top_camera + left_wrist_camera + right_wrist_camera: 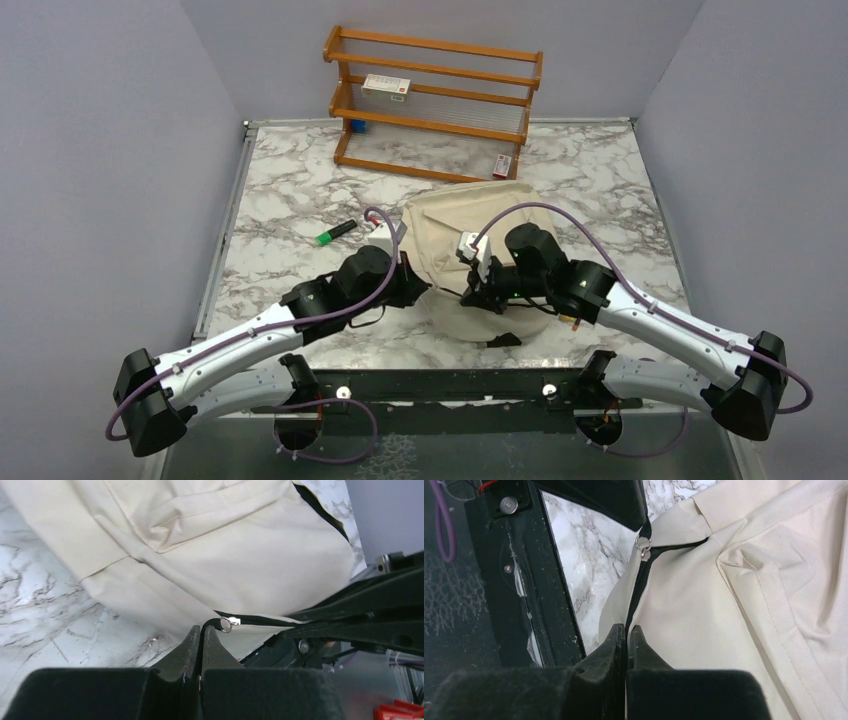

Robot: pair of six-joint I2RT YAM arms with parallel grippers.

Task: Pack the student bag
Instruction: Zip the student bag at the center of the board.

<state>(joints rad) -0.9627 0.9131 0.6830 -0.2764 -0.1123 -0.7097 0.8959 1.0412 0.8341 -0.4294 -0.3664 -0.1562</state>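
Where the right tool (625, 628) pinches it, the cream-cloth student bag (724, 620) creases.

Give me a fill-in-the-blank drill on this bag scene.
The student bag lies on a ____ table. Left of it lies a ____ marker. The left claw and the right claw are both ____ on the bag. The rack behind the bag is ____.
Missing: marble, green, shut, wooden.

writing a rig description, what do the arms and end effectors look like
The left arm and right arm have white link shells with bulky black joint housings, each trailed by a looping purple cable. The left end effector and right end effector have matte black wedge-shaped fingers.
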